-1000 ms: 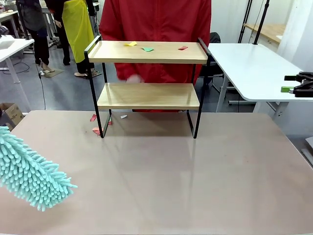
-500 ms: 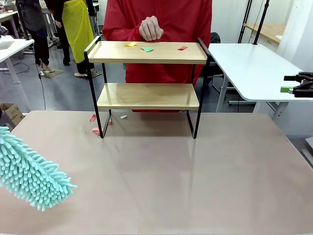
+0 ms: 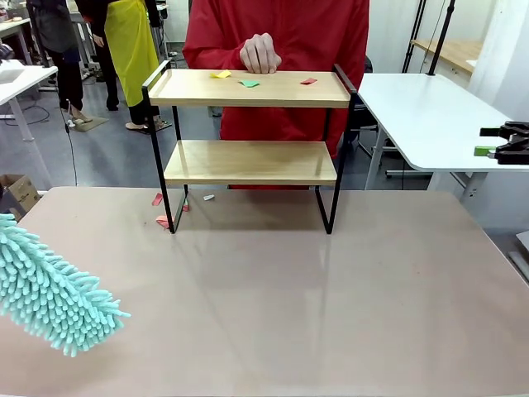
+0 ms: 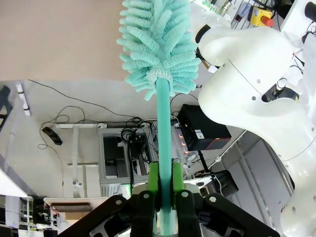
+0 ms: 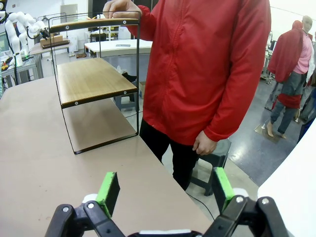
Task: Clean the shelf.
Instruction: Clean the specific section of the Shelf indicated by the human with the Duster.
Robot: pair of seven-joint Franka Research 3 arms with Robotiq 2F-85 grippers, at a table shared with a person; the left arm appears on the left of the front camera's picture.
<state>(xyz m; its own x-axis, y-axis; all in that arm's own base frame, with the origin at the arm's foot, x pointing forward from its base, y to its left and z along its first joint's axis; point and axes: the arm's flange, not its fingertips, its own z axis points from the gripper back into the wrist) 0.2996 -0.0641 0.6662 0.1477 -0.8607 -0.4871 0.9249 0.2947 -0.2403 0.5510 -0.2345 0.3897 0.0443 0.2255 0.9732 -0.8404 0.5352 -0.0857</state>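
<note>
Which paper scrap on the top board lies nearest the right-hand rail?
The red scrap; the yellow scrap and the green scrap lie farther left.

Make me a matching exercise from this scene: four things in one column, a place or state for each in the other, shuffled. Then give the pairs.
Things
1. duster
2. yellow paper scrap
3. reddish scraps
4. robot's right hand

Place or state
A. on the table, by the front leg of the shelf on the robot's left
B. open, holding nothing
C. clamped by its handle in the robot's left hand
D. on the shelf's top board

Pairs: 1-C, 2-D, 3-A, 4-B
</note>
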